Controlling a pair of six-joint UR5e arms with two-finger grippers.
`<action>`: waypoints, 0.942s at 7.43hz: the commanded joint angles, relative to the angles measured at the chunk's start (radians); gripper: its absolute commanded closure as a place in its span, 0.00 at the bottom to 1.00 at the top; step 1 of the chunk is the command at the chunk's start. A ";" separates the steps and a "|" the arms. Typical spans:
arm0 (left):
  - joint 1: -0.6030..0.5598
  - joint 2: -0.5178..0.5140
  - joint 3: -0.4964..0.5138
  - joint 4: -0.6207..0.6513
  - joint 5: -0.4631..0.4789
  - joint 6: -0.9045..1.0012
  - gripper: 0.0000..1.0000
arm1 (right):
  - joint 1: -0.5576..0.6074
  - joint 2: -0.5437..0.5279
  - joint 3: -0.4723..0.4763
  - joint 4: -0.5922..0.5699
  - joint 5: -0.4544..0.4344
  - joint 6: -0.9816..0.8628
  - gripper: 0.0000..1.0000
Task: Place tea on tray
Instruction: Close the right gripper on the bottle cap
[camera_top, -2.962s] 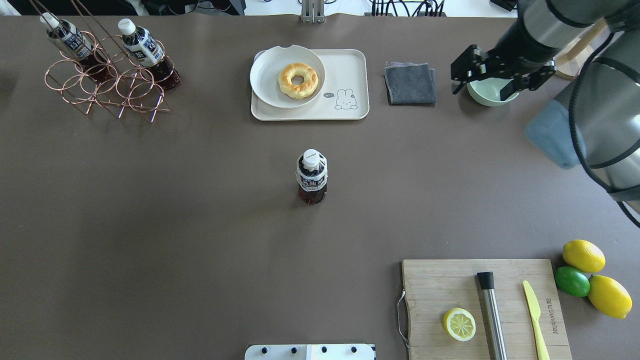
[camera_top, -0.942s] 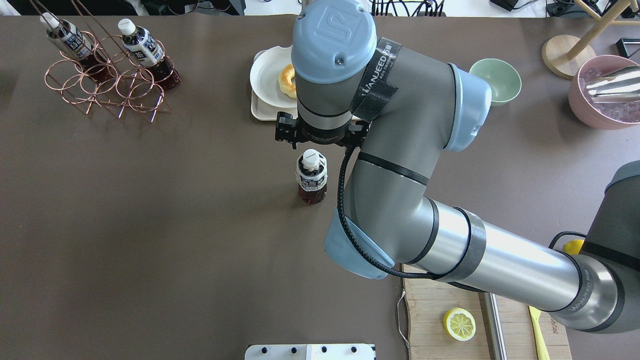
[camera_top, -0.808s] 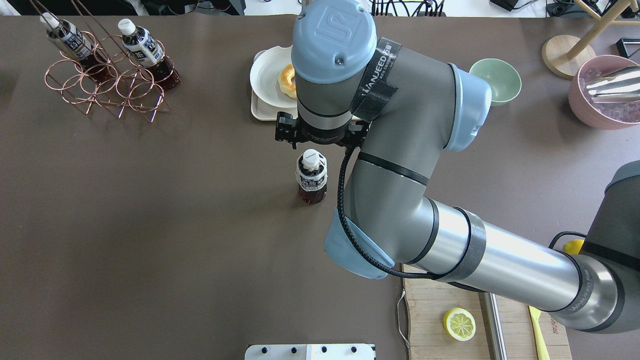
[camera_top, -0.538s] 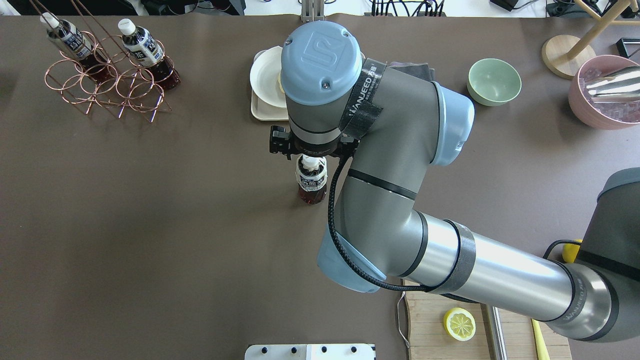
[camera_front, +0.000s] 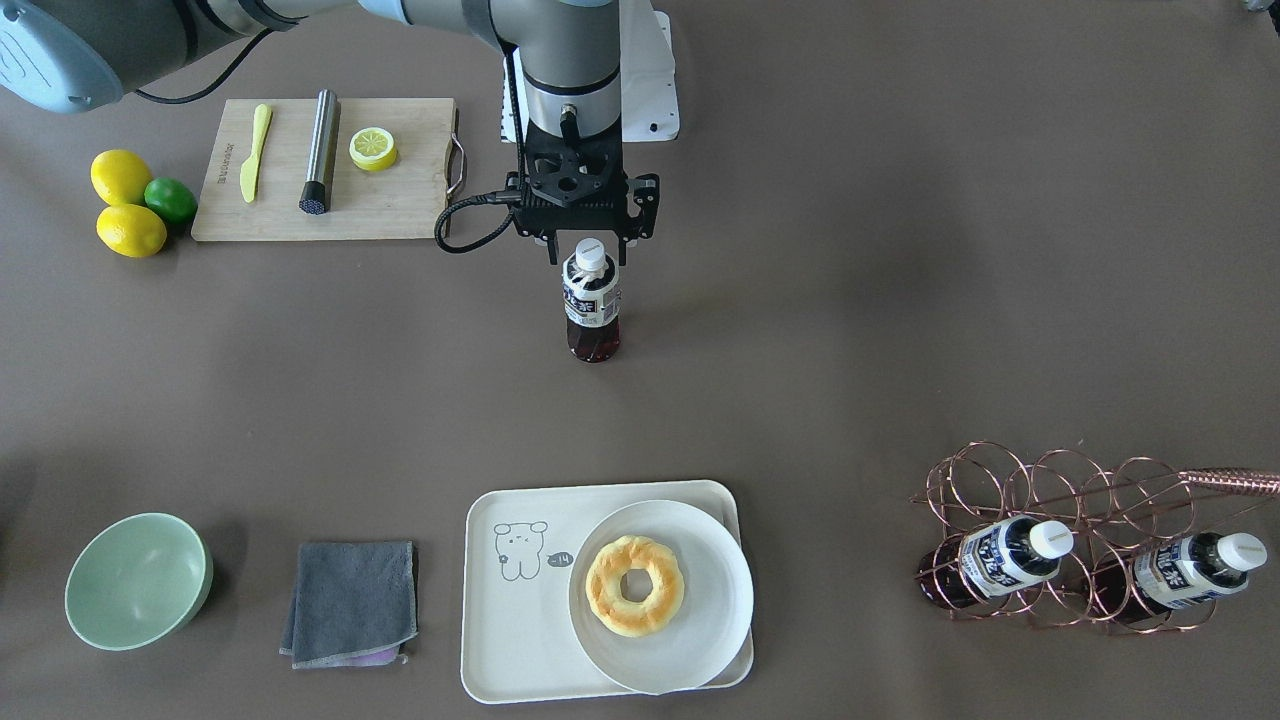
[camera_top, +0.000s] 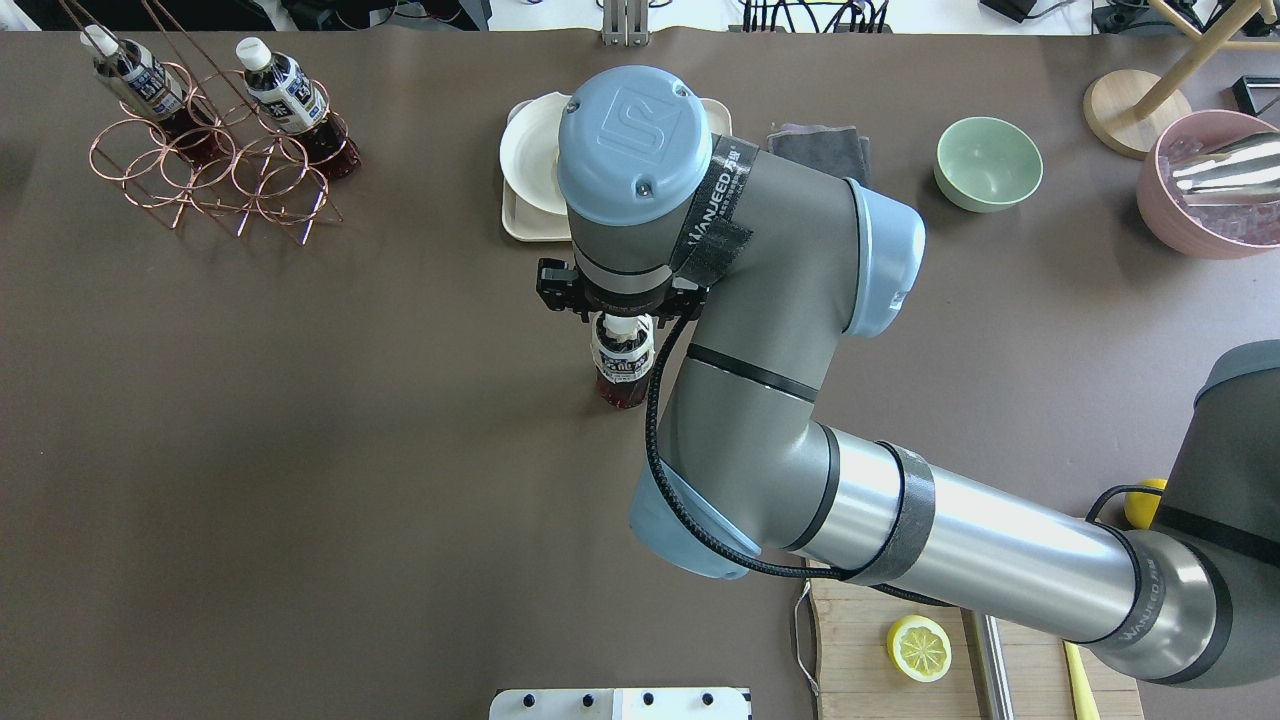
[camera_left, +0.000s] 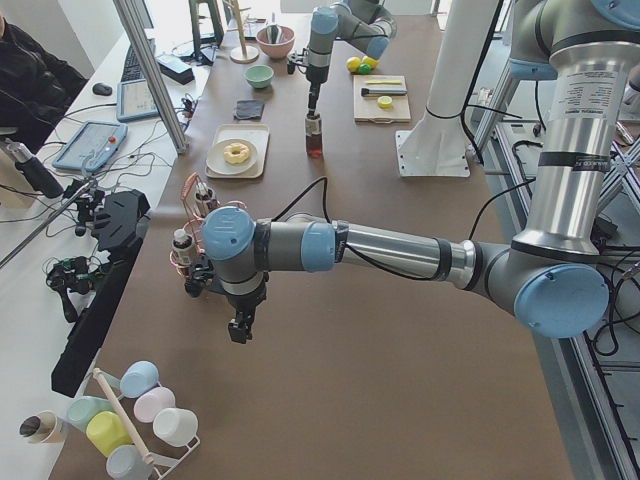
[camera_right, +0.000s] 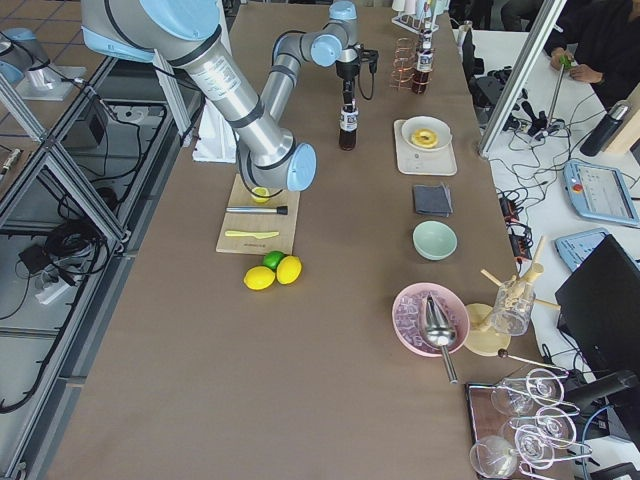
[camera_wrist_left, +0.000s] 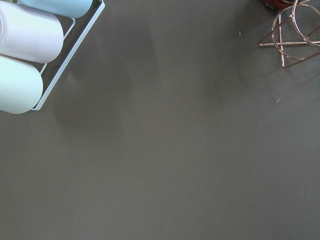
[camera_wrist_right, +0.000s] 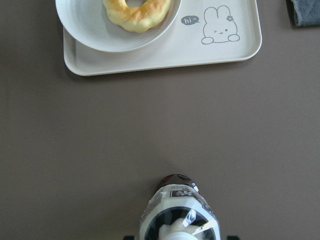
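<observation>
Right arm stretches across to the middle of the table with the wrist pointing straight down. The right gripper (camera_front: 588, 246) hangs just over the white cap of the tea (camera_front: 591, 305), jaws spread wide, one finger either side and not squeezing it. The bottle stands upright on the bare table, well apart from the tray (camera_front: 505, 635) on the far side, which holds a plate (camera_front: 700, 625) with a doughnut (camera_front: 634, 585). The left gripper (camera_left: 240, 328) hovers high near the wire rack (camera_front: 1085, 535); can't tell if it's open or closed.
</observation>
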 joint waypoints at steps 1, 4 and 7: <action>0.001 -0.036 0.035 0.000 0.000 0.000 0.03 | 0.000 0.001 -0.003 0.008 0.001 0.004 0.47; 0.001 -0.048 0.045 0.000 -0.002 0.000 0.03 | 0.005 0.001 -0.002 0.006 0.001 -0.002 0.89; 0.001 -0.050 0.045 -0.002 -0.002 0.000 0.03 | 0.093 0.019 0.001 -0.007 0.055 -0.015 1.00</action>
